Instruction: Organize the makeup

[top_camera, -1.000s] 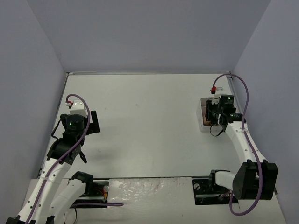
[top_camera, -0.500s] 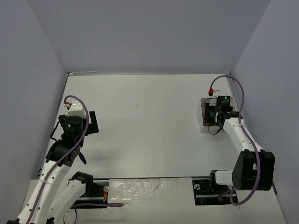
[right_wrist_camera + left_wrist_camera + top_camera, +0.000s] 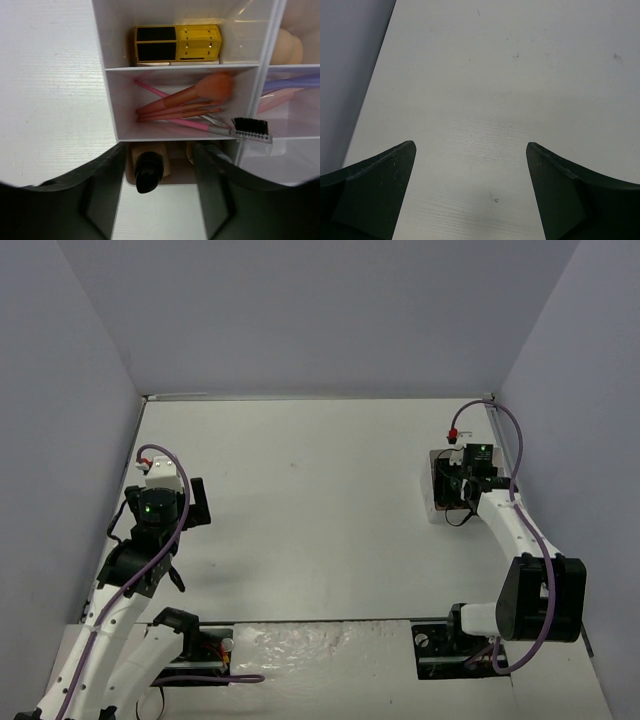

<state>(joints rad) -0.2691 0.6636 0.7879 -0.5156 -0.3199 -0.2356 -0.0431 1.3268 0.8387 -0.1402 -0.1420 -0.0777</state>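
The makeup lies in a white tray (image 3: 112,100) at the table's right side, also in the top view (image 3: 436,508). Gold-black lipstick tubes (image 3: 177,44) fill a far compartment. Pink brushes and sticks (image 3: 180,107) lie in the middle one, and a black comb head (image 3: 251,129) sticks over its wall. A peach sponge (image 3: 289,45) and lilac sticks (image 3: 295,82) are on the right. A tan bottle with a dark cap (image 3: 148,172) lies in the near compartment between the open fingers of my right gripper (image 3: 160,150). A second bottle (image 3: 190,150) is mostly hidden. My left gripper (image 3: 470,150) is open and empty over bare table (image 3: 197,502).
Grey walls close in the table on the left, back and right. The tray stands close to the right wall (image 3: 570,440). Black base plates and cables (image 3: 440,650) lie at the near edge. A wrinkled shiny patch (image 3: 300,645) sits between the arm bases.
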